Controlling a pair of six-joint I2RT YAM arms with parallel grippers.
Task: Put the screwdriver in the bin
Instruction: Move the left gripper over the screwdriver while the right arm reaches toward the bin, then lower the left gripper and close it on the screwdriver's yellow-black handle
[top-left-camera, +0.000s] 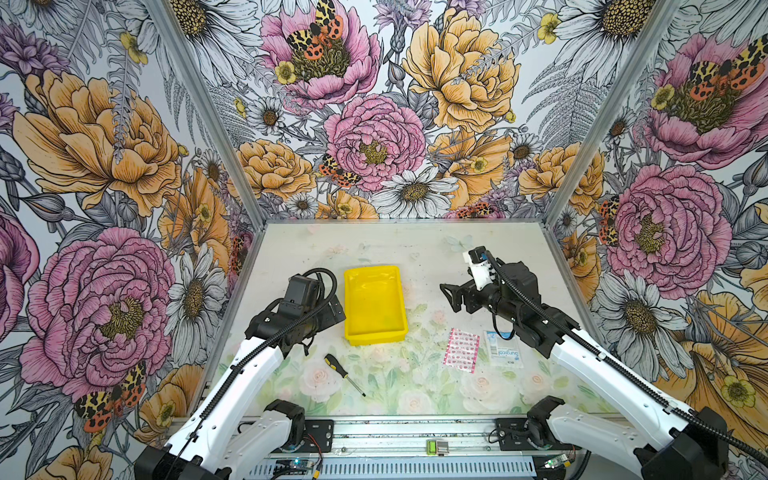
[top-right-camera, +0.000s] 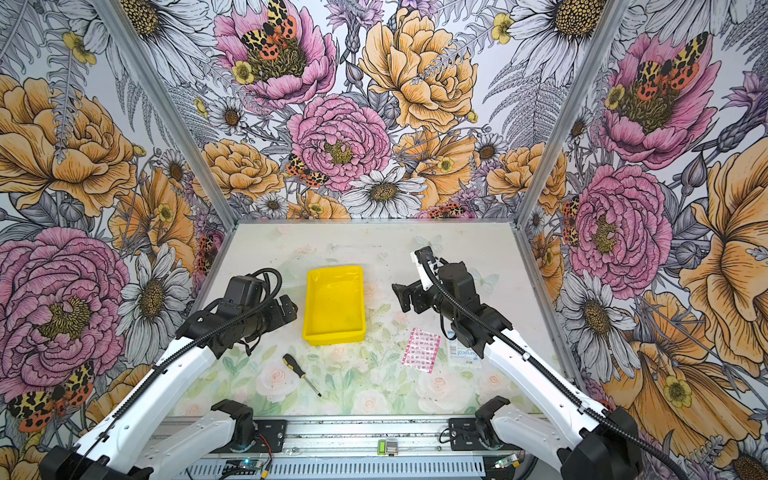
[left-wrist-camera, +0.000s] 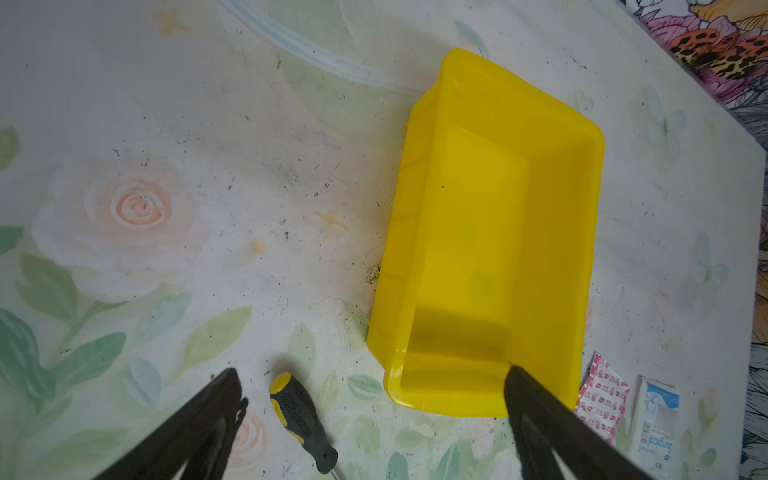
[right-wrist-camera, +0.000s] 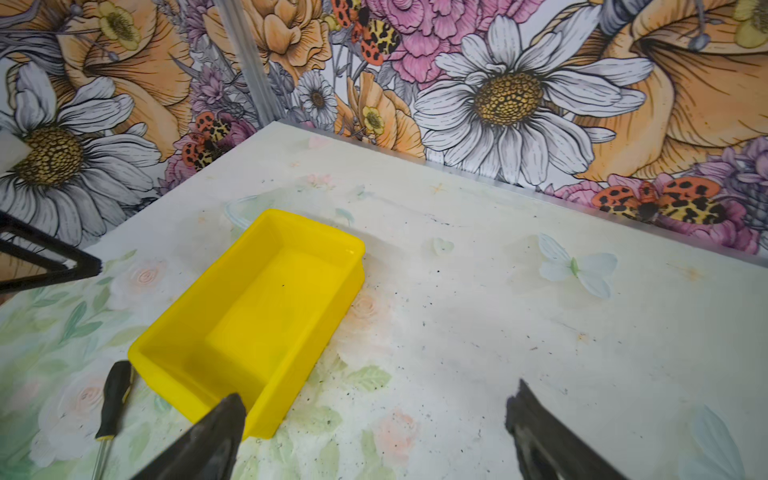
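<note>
The only print I can read is the blue word "Surgical" on the small white packet (top-left-camera: 503, 352), upside down in both top views; its barcode and finer lettering are too small.

Top views: high over the near edge, looking down at the counter (top-left-camera: 415, 249).
Wrist views: close, slanted down — both share the bin (left-wrist-camera: 573, 249).
</note>
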